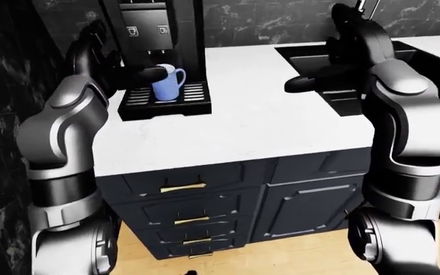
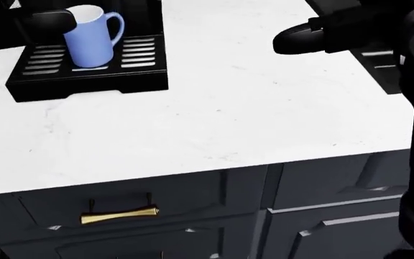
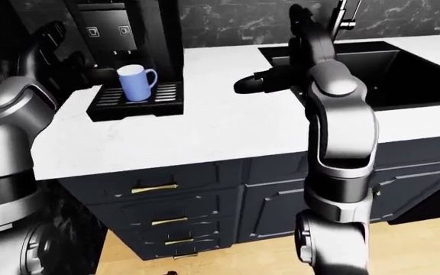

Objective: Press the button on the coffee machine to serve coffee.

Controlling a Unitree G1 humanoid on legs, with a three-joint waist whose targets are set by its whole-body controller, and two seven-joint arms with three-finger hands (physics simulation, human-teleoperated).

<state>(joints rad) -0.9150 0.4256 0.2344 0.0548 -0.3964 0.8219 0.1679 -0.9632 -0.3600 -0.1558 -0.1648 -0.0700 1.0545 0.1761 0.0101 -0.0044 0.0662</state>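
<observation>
The black coffee machine (image 1: 155, 34) stands at the top left of the white counter (image 1: 266, 123), with two small square buttons (image 1: 132, 30) on its face. A blue mug (image 1: 170, 83) stands upright on the machine's slatted drip tray (image 1: 193, 94), under the spout. My left hand (image 1: 147, 73) is at the mug's left side, well below the buttons; no finger touches the mug and none wraps round it. My right hand (image 1: 303, 83) hovers empty over the counter near the sink's left edge, fingers pointing left.
A black sink (image 3: 373, 69) is set into the counter at the right, with a tap (image 3: 347, 14) above it. Dark cabinet drawers with brass handles (image 1: 182, 187) run below the counter. A dark marble wall stands behind.
</observation>
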